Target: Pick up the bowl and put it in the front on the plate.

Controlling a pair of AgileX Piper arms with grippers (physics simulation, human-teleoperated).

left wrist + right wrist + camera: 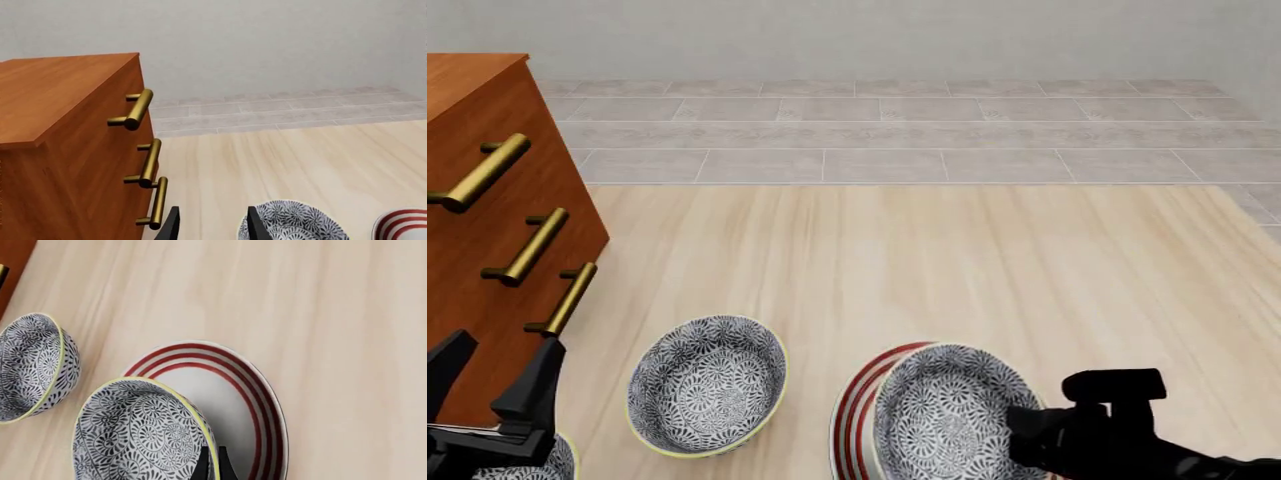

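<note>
The bowl [133, 435], blue-grey floral with a pale yellow rim, sits tilted over the near side of the plate [250, 405], a white plate with red rings. My right gripper [212, 465] is shut on the bowl's rim, one finger inside and one outside. I cannot tell whether the bowl's base touches the plate. In the front view the bowl [948, 415] covers most of the plate [857, 400], with the right gripper [1025, 432] at its right rim. My left gripper [494, 375] stands open and holds nothing, at the front left by the cabinet.
A wooden cabinet [481, 200] with brass handles [527, 245] fills the left side. A look-alike bowl [707, 385] stands left of the plate, also visible past the left gripper's fingers [257, 227]. Another bowl [541, 465] peeks out under the left gripper.
</note>
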